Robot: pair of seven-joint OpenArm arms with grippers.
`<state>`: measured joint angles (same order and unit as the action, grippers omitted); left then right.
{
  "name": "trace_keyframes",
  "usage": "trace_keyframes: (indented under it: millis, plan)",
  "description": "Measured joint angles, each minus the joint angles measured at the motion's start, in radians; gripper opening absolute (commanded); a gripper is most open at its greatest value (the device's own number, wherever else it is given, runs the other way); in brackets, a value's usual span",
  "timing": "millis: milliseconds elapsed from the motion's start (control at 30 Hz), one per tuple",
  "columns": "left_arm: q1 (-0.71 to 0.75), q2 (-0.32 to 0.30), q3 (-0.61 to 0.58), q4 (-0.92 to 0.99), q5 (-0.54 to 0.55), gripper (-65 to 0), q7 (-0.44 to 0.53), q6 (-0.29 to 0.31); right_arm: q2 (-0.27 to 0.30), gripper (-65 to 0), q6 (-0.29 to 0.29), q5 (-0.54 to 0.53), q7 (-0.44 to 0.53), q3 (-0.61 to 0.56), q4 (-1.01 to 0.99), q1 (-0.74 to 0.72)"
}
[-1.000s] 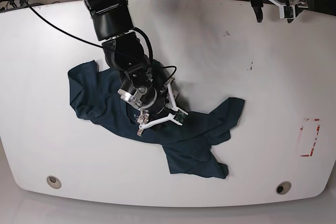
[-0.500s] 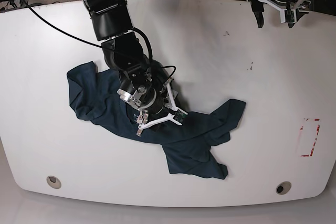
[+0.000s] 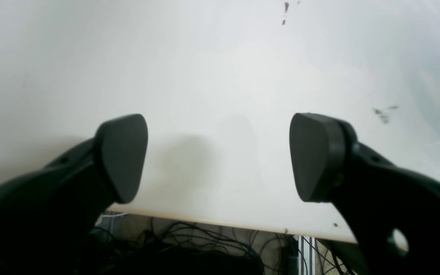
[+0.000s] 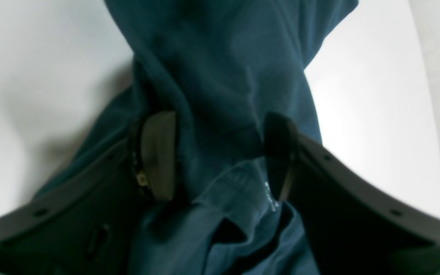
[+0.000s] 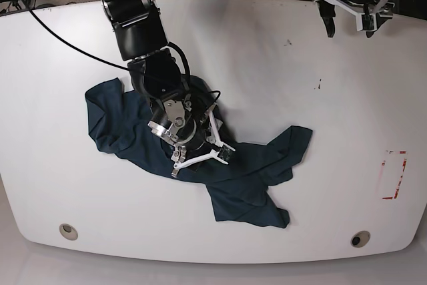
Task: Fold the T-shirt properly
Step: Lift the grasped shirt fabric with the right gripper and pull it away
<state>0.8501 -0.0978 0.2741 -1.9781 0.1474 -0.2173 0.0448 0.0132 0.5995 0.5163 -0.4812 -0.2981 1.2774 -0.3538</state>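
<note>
Straddling a ridge of the crumpled T-shirt [image 5: 200, 158] mid-table, our right gripper [image 4: 220, 152] risks lifting several layers together; our left gripper [image 3: 218, 156] hangs open at the table [image 5: 280, 91] edge.

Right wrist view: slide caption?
Right pincer straddling a raised fold of the T-shirt on the table.

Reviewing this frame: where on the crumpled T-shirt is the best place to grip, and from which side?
Probably the raised fold of the T-shirt standing between the right gripper fingers, taken from above at a slant: it is bunched into a ridge, while the rest lies flat on the table.
</note>
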Motion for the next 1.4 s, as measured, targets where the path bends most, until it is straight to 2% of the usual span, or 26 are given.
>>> trace_keyframes:
  millis: [133, 367, 533, 967, 1033, 1100, 1133, 1400]
  plan:
    - [0.000, 0.000, 0.000, 0.000, 0.000, -10.3, 0.000, 0.000, -0.002, -32.3, -0.001, 0.001, 0.000, 0.000, 0.000, -0.010]
    - [0.000, 0.000, 0.000, 0.000, 0.000, -10.3, -0.001, 0.000, -0.010, -50.6, -0.001, 0.000, 0.000, -0.003, -0.009, -0.011]
    - [0.000, 0.000, 0.000, 0.000, 0.000, -10.3, 0.000, 0.000, -0.033, -51.0, -0.003, 0.001, 0.001, -0.005, -0.065, -0.013]
    - [-0.005, 0.000, 0.000, 0.001, 0.000, -10.3, 0.000, 0.000, -0.032, -52.2, -0.004, 0.000, 0.000, -0.004, -0.068, -0.016]
    - [-0.005, 0.000, 0.000, 0.001, 0.000, -10.3, 0.000, 0.000, -0.032, -54.5, -0.004, 0.000, 0.000, -0.004, -0.068, -0.016]
    - [-0.006, 0.000, 0.000, 0.001, 0.000, -10.3, 0.000, 0.000, -0.032, -63.9, -0.004, 0.000, -0.001, -0.004, -0.068, -0.015]
    - [-0.006, 0.000, 0.000, 0.001, 0.000, -10.3, 0.000, 0.000, -0.032, -65.0, -0.004, 0.000, -0.001, -0.004, -0.067, -0.015]
    - [-0.020, 0.000, 0.000, 0.002, 0.000, -10.0, -0.003, 0.000, -0.032, -65.0, -0.003, 0.002, -0.080, -0.004, 0.053, 0.008]
